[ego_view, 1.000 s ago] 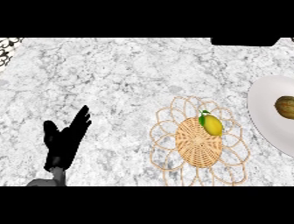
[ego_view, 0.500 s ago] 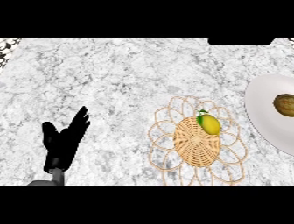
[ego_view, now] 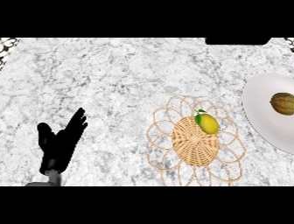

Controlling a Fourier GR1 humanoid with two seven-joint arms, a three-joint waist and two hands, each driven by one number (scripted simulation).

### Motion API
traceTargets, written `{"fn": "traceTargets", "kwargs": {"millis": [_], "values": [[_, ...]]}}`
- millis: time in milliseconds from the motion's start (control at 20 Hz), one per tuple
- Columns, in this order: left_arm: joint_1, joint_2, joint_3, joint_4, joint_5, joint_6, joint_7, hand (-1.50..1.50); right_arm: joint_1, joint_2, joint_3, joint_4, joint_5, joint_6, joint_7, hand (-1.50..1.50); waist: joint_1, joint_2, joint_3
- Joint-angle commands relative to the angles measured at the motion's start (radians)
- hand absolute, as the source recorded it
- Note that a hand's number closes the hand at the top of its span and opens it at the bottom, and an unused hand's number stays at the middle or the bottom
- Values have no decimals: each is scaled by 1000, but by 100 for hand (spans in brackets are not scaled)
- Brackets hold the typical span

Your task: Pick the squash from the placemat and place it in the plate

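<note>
One squash (ego_view: 284,103) lies in the plate (ego_view: 266,127), so the task looks done; the left hand (ego_view: 59,142) rests, fingers (ego_view: 77,124) straight and empty; a lemon (ego_view: 207,123) sits on the placemat (ego_view: 195,144).

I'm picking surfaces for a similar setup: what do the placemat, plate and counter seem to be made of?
Placemat: woven wicker or rattan, tan strands with open looped edging. Plate: probably glazed ceramic, smooth plain white. Counter: looks like polished marble or granite, grey-white mottled veining.

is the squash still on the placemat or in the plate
In the plate: the brownish squash lies in the white plate. The woven placemat holds a yellow lemon.
</note>
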Motion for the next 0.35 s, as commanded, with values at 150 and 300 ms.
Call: {"fn": "traceTargets", "kwargs": {"millis": [150, 300], "values": [[-2, -11, -4, -6, -6, 9, 12, 0, 117, -2, 19, -8, 13, 113, -225, -150, -9, -3, 0], [-32, -5, 22, 13, 9, 5, 9, 0, 120, -14, 15, -11, 0, 126, -209, -150, -10, -3, -1]]}}
